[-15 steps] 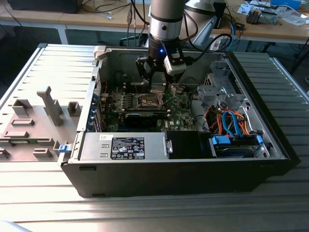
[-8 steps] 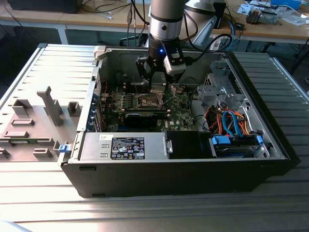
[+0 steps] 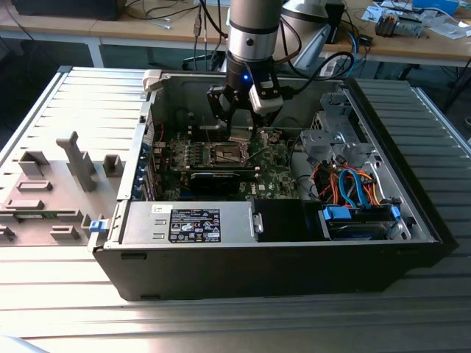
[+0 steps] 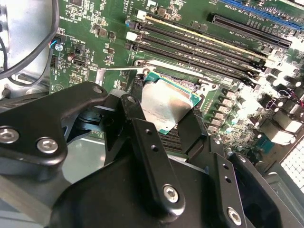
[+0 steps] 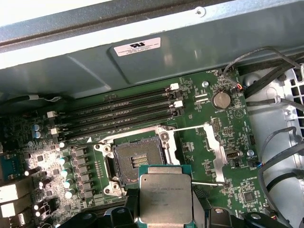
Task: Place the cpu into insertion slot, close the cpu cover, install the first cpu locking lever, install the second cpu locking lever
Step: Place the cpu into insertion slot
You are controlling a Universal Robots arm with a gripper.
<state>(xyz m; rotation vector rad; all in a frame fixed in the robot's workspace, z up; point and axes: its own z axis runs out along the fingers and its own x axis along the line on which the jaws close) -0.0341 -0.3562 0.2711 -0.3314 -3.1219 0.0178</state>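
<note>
My gripper [image 3: 239,125] hangs inside the open computer case, shut on the cpu [image 3: 241,135]. In both wrist views the cpu [image 5: 165,198] [image 4: 166,107] is a silver square chip with a green edge, clamped between two black fingers [image 4: 133,107]. It hovers a little above the board, just beside the insertion slot [image 5: 137,159], which lies bare with its dark centre and gold contacts showing. The cpu cover [image 5: 216,152] is swung open next to the socket, and a thin wire lever [image 5: 190,127] stands along it. In the second wrist view the held chip hides most of the slot.
Four long memory slots [image 5: 118,111] run along the far side of the socket. A long black card [image 3: 213,179] lies in front of it, then the power supply [image 3: 188,223]. Cables and a drive cage [image 3: 349,184] fill the case's right side in the exterior view.
</note>
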